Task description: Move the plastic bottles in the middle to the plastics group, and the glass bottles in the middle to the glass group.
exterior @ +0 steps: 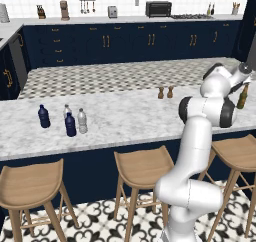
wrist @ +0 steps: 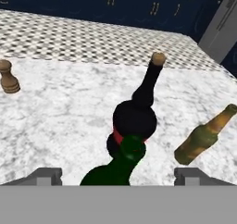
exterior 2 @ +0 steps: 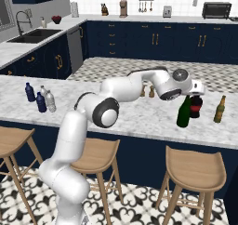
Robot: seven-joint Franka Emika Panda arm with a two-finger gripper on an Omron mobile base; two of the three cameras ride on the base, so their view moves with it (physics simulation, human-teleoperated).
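Hand view: the gripper [wrist: 118, 177] is seen spread wide, its dark fingertips [wrist: 46, 176] standing clear on either side of the tall green glass bottle [wrist: 121, 165], which is released and upright on the marble counter [wrist: 65, 121]. Just behind it stands a squat dark bottle [wrist: 139, 112] with a red band and long neck; a slim amber bottle [wrist: 203, 135] is placed near it, toward the counter's right end. No writing can be read. Four stubby plastic bottles [exterior: 62, 120], navy and clear-whitish, are grouped near the counter's left end. Two brown wooden shakers [exterior: 165, 92] are set by the far edge.
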